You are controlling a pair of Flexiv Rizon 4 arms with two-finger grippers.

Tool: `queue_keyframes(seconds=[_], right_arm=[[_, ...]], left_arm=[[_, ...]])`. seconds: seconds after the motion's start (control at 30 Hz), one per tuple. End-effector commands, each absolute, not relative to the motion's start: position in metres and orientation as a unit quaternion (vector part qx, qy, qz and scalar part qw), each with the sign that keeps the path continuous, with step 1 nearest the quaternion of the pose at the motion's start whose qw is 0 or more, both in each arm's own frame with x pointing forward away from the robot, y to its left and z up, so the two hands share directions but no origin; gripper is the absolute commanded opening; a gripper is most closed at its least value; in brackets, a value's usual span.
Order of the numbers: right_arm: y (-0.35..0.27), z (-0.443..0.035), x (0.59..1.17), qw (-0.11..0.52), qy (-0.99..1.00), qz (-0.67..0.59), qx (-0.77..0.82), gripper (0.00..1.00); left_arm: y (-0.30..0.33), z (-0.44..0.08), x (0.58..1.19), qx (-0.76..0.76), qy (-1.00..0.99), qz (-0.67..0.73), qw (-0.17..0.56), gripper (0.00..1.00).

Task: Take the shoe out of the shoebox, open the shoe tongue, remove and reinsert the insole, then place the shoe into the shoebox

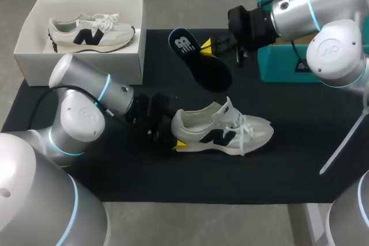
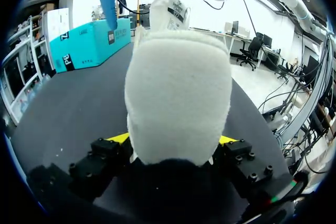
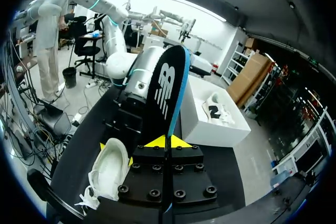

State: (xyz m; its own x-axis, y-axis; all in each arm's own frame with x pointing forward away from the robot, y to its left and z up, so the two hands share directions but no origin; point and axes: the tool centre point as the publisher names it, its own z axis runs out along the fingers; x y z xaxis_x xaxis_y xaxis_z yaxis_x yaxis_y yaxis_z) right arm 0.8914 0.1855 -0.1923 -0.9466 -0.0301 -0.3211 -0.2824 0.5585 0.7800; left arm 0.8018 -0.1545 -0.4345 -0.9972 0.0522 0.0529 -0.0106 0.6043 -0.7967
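Left gripper (image 1: pixel 177 137) clenched on the heel of the shoe (image 1: pixel 225 132) on the black mat (image 1: pixel 288 171); right gripper (image 1: pixel 206 48) pinching the insole (image 1: pixel 199 64) aloft beyond it; best to steady the heel, feed the toe-end under the tongue (image 1: pixel 228 108), then press flat.

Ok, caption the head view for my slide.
Left pincer holds the shoe by its heel; right pincer holds the removed insole; second shoe in shoebox.

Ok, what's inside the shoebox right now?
One white shoe sits in the shoebox, laces visible. The box floor beneath it is covered, so anything under it can't be seen. The second shoe is outside, on the mat, its heel in the left gripper.
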Motion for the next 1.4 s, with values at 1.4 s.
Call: queue_keyframes(seconds=[1.4], right_arm=[[0.178, -0.107, 0.794, 0.208, 0.84, 0.499, 0.042, 0.0]], left_arm=[[-0.156, -0.438, 0.802, -0.012, -0.895, 0.444, 0.036, 0.0]])
